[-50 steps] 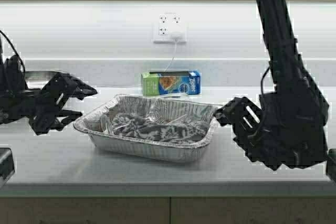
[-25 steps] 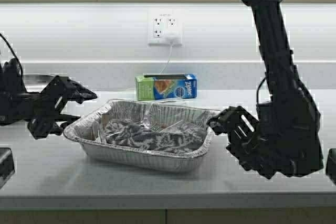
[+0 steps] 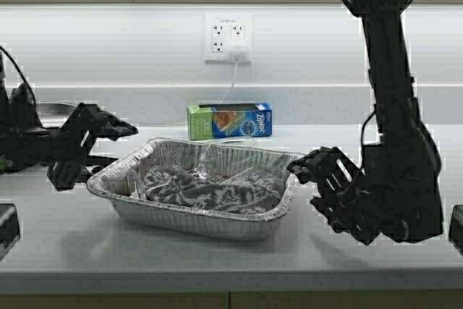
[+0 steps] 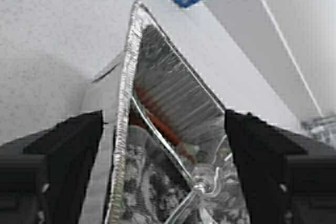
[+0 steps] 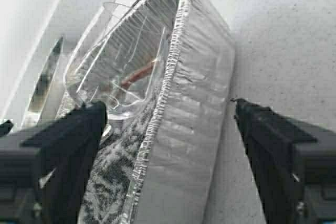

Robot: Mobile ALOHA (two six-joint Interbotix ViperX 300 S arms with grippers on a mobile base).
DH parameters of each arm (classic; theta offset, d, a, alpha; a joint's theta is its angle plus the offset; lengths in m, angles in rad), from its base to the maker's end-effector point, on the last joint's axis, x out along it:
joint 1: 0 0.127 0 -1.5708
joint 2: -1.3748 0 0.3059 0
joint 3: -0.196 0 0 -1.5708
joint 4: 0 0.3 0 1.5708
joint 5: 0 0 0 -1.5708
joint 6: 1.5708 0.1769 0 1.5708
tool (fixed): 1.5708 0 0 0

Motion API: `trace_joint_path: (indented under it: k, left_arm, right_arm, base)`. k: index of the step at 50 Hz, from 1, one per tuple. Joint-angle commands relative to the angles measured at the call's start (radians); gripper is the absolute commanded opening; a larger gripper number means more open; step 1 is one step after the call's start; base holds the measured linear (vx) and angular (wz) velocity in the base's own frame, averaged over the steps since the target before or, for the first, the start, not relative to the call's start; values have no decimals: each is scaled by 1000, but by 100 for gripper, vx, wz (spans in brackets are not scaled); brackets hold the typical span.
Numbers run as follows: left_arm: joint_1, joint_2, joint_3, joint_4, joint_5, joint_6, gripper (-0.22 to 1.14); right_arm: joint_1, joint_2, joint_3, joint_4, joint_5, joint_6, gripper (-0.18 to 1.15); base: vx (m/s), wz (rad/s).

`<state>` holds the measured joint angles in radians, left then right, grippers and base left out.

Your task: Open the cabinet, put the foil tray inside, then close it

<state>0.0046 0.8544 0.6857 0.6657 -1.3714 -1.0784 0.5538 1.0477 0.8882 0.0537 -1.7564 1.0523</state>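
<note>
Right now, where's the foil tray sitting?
In the high view the foil tray sits mid-counter, just in front of the Ziploc box, between the left pincer and right pincer.

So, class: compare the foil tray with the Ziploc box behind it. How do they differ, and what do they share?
The foil tray is shiny crinkled aluminium; the Ziploc box is green and blue printed card. The tray is open-topped, holding patterned cloth and clear plastic; the box shows no contents. The tray sits nearer and looks wider; the box stands by the wall. Both rest on the countertop.

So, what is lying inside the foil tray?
Inside the foil tray lie a dark patterned cloth and a clear plastic piece with something reddish under it. The tray floor beneath them is hidden.
</note>
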Motion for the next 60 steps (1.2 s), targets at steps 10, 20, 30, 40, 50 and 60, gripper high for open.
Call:
trace_joint_path:
  k: [10,20,30,40,50,60]
  left_arm:
    - [-2,31,-67,71,28,-87,33]
    - [-2,9,-43,71,28,-84,-3]
    - [-2,-74,28,78,28,-75,3]
    - [0,-216,121,77,28,-64,3]
    - [-2,-391,256,64,41,-63,3]
    - [-2,-532,347,54,80,-61,3]
  right_arm:
    - [-67,-8,-54,-173,6,-11,29]
    - [-69,-31,-46,-193,8,-31,7]
    - [-71,-129,14,-232,9,-43,7]
    - [-95,-265,89,-259,31,-28,8]
    - [-101,-414,176,-285,110,-20,8]
    - [-101,-571,224,-308,209,-20,8]
  base:
    - [0,0]
    - [0,0]
    - [0,0]
    - [0,0]
    - [0,0]
    - [-1,1]
